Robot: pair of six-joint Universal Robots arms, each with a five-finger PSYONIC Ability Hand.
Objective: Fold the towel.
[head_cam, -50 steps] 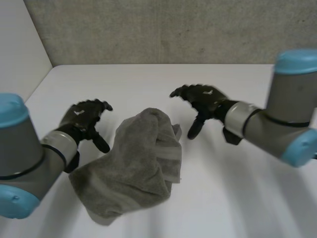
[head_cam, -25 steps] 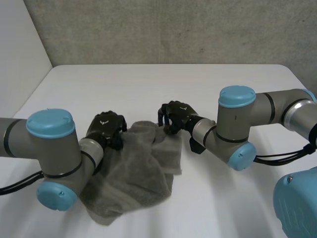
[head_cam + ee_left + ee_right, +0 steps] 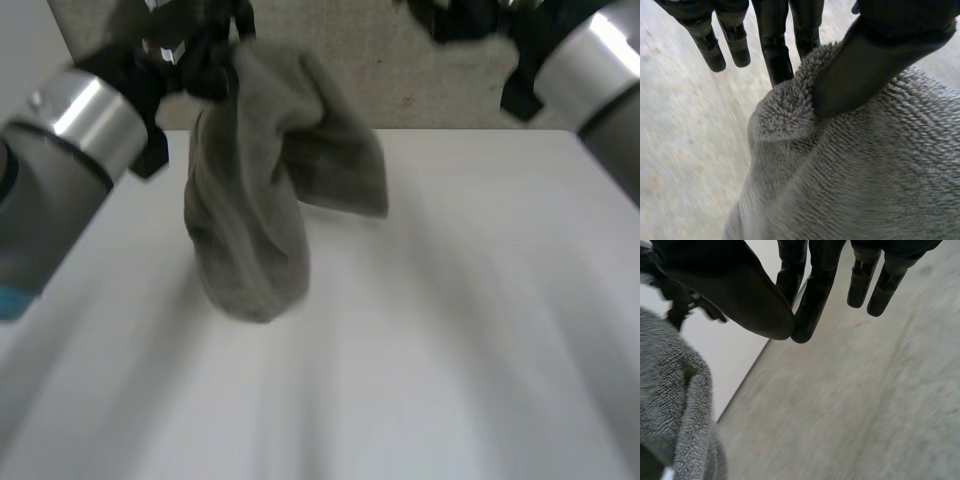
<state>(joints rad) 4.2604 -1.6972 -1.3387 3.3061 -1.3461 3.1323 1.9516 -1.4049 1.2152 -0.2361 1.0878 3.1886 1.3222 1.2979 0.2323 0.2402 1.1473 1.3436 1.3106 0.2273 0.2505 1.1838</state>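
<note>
The grey towel [image 3: 255, 200] hangs bunched in the air above the white table [image 3: 450, 320], its lowest part close to the tabletop. My left hand [image 3: 195, 50] is raised at the towel's top and holds it there. In the left wrist view the thumb [image 3: 860, 65] pinches a fold of the towel [image 3: 865, 175] against a finger. My right hand [image 3: 470, 15] is up high, to the right of the towel and apart from it. In the right wrist view its thumb [image 3: 740, 295] meets its fingertips with nothing between them, and the towel [image 3: 670, 390] hangs beside it.
A grey wall [image 3: 420, 70] stands behind the table's far edge. The bare tabletop stretches to the right of the towel and in front of it.
Both arms have risen from the table. The left hand has lifted the towel by its top. The right hand has come away from the cloth, pinched shut and empty.
</note>
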